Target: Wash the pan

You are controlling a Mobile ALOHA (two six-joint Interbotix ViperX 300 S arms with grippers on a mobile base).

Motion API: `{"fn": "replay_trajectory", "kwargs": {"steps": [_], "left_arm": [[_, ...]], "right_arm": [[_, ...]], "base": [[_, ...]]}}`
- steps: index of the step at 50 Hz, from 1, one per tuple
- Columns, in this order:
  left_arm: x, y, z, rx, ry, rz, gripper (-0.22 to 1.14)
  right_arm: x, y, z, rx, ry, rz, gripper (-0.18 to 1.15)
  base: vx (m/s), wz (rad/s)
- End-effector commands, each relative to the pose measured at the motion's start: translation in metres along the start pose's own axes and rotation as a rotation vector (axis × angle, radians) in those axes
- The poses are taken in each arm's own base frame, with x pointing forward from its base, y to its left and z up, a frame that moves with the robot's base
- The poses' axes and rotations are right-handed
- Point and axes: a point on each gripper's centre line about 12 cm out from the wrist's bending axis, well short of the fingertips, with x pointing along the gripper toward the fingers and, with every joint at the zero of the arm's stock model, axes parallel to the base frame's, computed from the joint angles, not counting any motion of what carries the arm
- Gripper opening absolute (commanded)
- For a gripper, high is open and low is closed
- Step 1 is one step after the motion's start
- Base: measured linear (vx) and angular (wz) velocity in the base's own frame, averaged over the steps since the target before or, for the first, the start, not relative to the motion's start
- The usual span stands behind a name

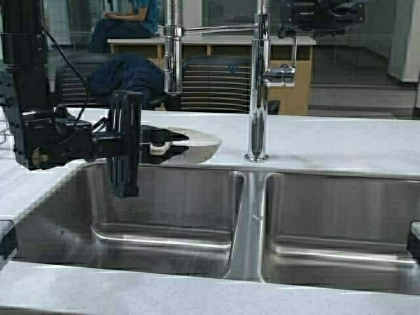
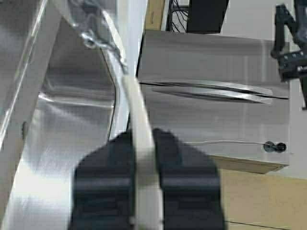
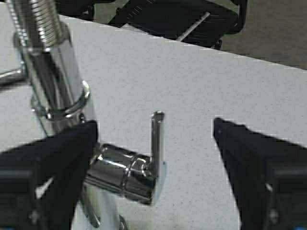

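The pan (image 1: pixel 203 146) is off-white and is held low over the back rim of the left sink basin (image 1: pixel 164 216), below the spray head (image 1: pixel 172 72). My left gripper (image 1: pixel 163 140) is shut on its pale handle (image 1: pixel 157 149). In the left wrist view the jaws (image 2: pixel 141 139) clamp the handle (image 2: pixel 144 163), and the pan (image 2: pixel 103 33) shows edge-on beyond it. My right gripper (image 1: pixel 295 26) is high at the faucet, above the lever (image 1: pixel 282 73). In the right wrist view it (image 3: pixel 153 143) is open, with the chrome lever (image 3: pixel 157 139) between the fingers and untouched.
The tall chrome faucet column (image 1: pixel 258 98) stands behind the divider between the two steel basins; the right basin (image 1: pixel 341 223) is to the right. White counter (image 1: pixel 328 141) surrounds the sink. Chairs and a seated person (image 1: pixel 128 23) are behind the counter.
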Motion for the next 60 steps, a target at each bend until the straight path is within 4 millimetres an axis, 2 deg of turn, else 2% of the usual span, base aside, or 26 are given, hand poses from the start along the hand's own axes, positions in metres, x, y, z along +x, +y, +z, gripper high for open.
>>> {"fn": "replay_trajectory", "kwargs": {"steps": [1,14,23,29,42,54,60], "left_arm": [[0.000,-0.016,0.000,0.034,0.000,-0.062,0.03],[-0.004,-0.017,-0.002,0.028,0.000,-0.075,0.03],[-0.007,-0.018,-0.003,0.026,0.000,-0.079,0.03],[-0.007,-0.018,-0.003,0.027,0.001,-0.085,0.03],[-0.007,-0.016,-0.003,0.026,0.001,-0.081,0.03],[-0.007,-0.016,-0.003,0.030,0.001,-0.080,0.03],[-0.007,-0.016,-0.003,0.030,0.003,-0.083,0.03]], "right_arm": [[0.012,-0.010,0.017,0.003,-0.023,-0.020,1.04],[0.033,-0.032,0.004,0.048,0.039,-0.069,1.04],[0.033,-0.060,0.004,0.135,0.044,-0.130,1.04],[0.029,-0.081,-0.005,0.216,0.085,-0.179,1.04],[0.014,-0.106,-0.012,0.283,0.100,-0.236,1.04],[-0.017,-0.101,0.013,0.270,0.039,-0.232,1.04],[-0.035,-0.102,0.008,0.264,0.022,-0.242,1.04]], "base": [[0.00,0.00],[0.00,0.00],[0.00,0.00],[0.00,0.00],[0.00,0.00],[0.00,0.00],[0.01,0.00]]}}
